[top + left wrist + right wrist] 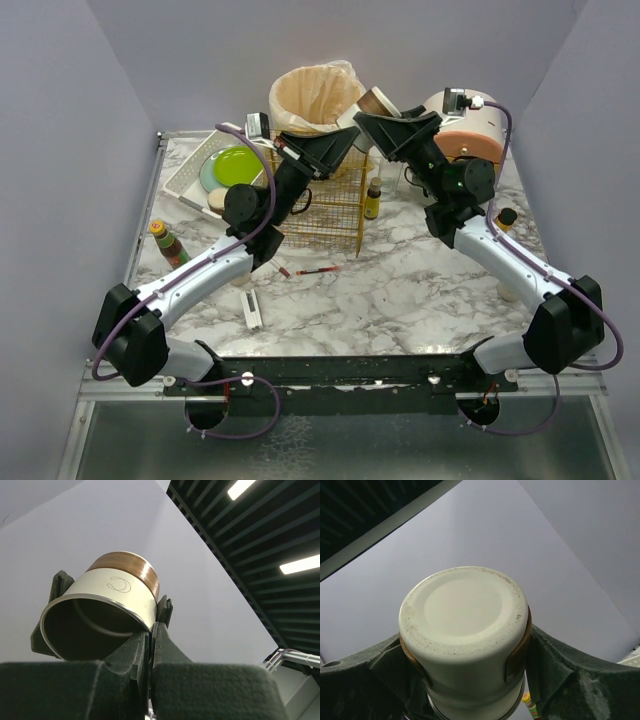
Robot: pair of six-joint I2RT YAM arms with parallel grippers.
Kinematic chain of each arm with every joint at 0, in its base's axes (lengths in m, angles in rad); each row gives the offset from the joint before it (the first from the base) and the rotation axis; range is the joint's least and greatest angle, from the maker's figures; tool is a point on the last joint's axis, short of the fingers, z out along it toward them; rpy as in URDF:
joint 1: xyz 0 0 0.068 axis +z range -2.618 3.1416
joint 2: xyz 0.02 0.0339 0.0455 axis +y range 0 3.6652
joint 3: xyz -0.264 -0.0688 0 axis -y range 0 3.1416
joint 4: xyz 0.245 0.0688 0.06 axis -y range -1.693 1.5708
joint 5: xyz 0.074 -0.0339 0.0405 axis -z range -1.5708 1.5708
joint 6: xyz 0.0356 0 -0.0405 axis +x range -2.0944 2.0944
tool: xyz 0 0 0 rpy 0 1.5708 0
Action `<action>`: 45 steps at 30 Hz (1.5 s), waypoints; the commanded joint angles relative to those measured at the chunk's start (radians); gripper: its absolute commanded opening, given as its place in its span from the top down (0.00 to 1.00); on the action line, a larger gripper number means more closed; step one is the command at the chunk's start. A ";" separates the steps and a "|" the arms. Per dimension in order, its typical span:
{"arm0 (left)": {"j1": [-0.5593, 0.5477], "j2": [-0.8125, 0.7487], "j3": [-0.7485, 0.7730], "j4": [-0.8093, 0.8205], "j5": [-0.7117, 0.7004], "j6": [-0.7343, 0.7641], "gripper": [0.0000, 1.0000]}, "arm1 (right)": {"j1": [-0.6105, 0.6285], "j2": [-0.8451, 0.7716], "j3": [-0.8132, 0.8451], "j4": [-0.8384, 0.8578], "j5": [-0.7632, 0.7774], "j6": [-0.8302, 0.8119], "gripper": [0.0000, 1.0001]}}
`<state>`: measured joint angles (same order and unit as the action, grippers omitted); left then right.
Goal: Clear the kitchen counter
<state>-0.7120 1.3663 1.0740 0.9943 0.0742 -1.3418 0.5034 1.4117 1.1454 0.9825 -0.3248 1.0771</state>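
Note:
A white cup (377, 101) with a brown band hangs in the air above the back of the kitchen counter (420, 290), between my two raised grippers. My left gripper (152, 625) is shut, pinching the wall of the cup (115, 587) at its metal rim; the cup's open mouth faces this camera. In the right wrist view the cup (462, 610) shows its pale bottom. My right gripper (467, 645) has a finger pressed against the brown band on each side. From above, the left gripper (352, 133) and right gripper (368, 118) meet at the cup.
Behind the cup stands a paper-lined bin (312, 95). A yellow wire rack (335, 205), a white dish tray (190, 180) with green plates, a pink and white cooker (465, 125), bottles (170, 242) (372, 200) (505, 218), a red pen (315, 271) and a white stick (252, 310) are on the counter.

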 commanded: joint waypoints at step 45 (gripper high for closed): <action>0.003 -0.092 0.436 -1.486 0.006 0.894 0.01 | 0.107 -0.102 0.186 -1.239 -0.058 -1.454 0.69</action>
<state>-0.7097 1.2320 1.4628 -0.3828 -0.0399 -0.4759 0.5816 1.3109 1.3121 -0.1768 -0.4416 -0.2626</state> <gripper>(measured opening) 0.990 0.778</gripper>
